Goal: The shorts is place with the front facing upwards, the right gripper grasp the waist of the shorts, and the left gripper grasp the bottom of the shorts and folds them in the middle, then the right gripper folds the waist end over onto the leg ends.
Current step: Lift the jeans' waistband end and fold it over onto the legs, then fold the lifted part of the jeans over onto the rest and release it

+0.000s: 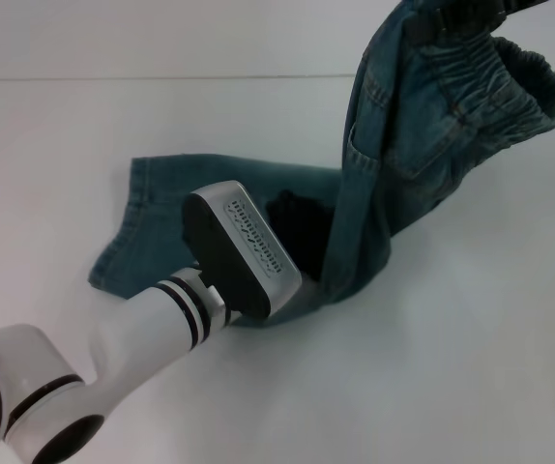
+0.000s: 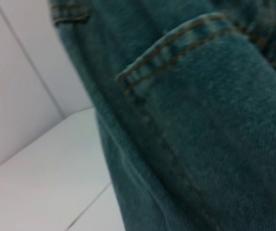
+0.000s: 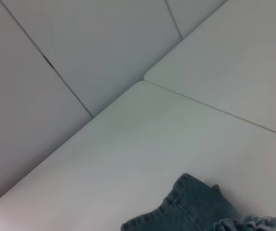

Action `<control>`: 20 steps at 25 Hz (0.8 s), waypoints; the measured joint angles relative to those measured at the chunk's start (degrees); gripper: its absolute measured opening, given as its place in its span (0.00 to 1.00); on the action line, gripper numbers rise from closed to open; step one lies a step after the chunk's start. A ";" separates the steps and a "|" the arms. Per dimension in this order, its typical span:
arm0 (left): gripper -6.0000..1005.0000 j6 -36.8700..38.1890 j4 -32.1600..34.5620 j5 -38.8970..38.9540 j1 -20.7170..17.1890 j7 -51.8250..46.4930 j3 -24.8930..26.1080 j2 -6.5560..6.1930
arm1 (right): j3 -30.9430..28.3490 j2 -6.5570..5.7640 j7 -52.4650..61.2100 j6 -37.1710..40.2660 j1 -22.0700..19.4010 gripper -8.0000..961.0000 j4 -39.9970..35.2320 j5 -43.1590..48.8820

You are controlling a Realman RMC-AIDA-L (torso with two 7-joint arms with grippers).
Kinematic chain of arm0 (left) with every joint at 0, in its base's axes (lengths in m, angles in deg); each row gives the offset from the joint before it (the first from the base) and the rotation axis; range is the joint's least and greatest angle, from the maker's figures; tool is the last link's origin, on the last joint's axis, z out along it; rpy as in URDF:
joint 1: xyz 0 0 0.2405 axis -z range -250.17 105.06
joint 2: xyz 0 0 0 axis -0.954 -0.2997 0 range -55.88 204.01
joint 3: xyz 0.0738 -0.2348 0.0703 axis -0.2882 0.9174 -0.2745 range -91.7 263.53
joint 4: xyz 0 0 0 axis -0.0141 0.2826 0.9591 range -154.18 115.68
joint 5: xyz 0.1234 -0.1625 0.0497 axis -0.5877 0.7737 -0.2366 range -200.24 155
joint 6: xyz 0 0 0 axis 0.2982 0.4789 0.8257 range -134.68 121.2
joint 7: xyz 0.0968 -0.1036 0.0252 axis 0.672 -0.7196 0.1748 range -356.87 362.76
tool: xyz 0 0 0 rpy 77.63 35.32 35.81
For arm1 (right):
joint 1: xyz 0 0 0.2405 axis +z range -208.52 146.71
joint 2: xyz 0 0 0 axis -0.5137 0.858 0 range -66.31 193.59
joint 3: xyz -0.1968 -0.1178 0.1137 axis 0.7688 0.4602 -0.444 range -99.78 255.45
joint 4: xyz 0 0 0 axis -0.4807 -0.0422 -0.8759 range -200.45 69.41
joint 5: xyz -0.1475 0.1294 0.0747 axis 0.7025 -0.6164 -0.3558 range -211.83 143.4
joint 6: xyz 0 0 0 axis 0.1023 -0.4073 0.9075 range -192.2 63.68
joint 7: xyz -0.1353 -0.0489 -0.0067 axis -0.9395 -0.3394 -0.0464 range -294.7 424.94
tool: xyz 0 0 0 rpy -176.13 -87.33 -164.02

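The shorts [image 1: 394,164] hang in a twisted drape over the white table. The waist of the shorts [image 1: 495,72], a puckered elastic band, is lifted high at the far right. My right gripper [image 1: 461,10] shows only as a dark bit at the top edge, shut on that band. The bottom of the shorts [image 1: 137,227] lies flat on the table at the left. My left gripper [image 1: 295,220] moves, shut, low at the denim by the fold, mostly hidden behind its wrist block. In the left wrist view a pocket seam [image 2: 176,48] fills the frame. A denim edge [image 3: 195,207] shows in the right wrist view.
The white table [image 1: 84,126] spreads around the shorts, with a back edge running across the far side. In the right wrist view a rounded table corner [image 3: 143,83] meets a second panel, with pale wall panels beyond.
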 joint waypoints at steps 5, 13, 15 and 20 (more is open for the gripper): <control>0.01 0.31 -1.17 -7.03 -0.01 -5.83 1.90 0.05 | 0.12 0.14 0.29 0.37 0.53 0.14 -0.13 -0.01; 0.01 0.32 -4.57 -15.06 -1.31 -7.26 5.75 0.05 | 0.11 -0.08 0.36 0.39 -0.48 0.14 -0.36 0.01; 0.01 0.45 -4.45 -15.30 -1.96 -7.27 6.66 0.04 | 0.11 -0.21 0.23 0.40 -0.90 0.14 -0.16 0.00; 0.01 2.86 -2.77 -15.47 -5.48 -7.52 9.76 0.05 | 0.12 -0.48 -0.21 0.41 -2.09 0.14 -0.03 -0.05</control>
